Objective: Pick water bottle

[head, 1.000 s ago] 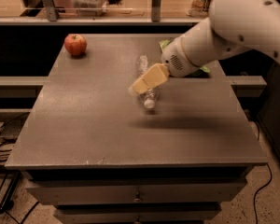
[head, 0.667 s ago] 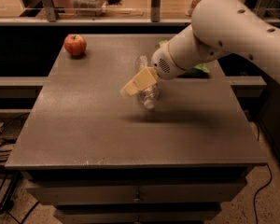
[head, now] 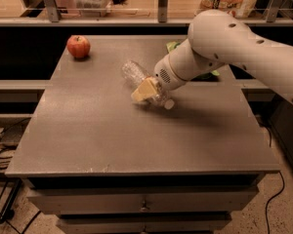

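At the centre of the frame, over the flat grey tabletop (head: 88,130), the small clear crinkled plastic water bottle (head: 133,72) slants diagonally, its white cap (head: 169,104) pointing toward the lower right. The cream-coloured gripper (head: 146,90) on the bulky white robot arm (head: 219,43) sits right across its middle, though whether it's clamped on, I cannot tell. Upper left, a round red apple (head: 78,46) rests well apart from the bottle.

Middle of water bottle (head: 134,72) behind pincer (head: 146,89).
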Controlling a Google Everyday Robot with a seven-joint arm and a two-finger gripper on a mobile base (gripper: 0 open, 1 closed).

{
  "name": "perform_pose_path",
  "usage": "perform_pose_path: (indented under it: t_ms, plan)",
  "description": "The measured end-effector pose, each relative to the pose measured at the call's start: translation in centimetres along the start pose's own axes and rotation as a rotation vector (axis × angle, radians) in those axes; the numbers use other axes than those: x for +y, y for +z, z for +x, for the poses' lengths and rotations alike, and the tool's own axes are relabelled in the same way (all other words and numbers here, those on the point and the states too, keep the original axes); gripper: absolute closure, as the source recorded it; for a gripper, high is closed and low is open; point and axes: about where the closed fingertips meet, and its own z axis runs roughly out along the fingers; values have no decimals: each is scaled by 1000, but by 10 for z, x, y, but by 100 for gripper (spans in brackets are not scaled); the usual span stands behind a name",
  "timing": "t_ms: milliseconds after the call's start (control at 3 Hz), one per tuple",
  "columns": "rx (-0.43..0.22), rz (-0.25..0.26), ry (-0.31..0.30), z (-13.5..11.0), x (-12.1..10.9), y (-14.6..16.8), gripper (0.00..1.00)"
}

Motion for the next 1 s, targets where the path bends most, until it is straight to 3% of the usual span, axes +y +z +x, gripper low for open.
perform_pose_path:
  t_ms: [333, 667, 1000]
  plan:
    - [-8, 38, -4, -1, -7, -15, 73]
    - [-51, 121, -97, -24, -13, -63, 96]
    - [-129, 192, -234, -57, -15, -125, 100]
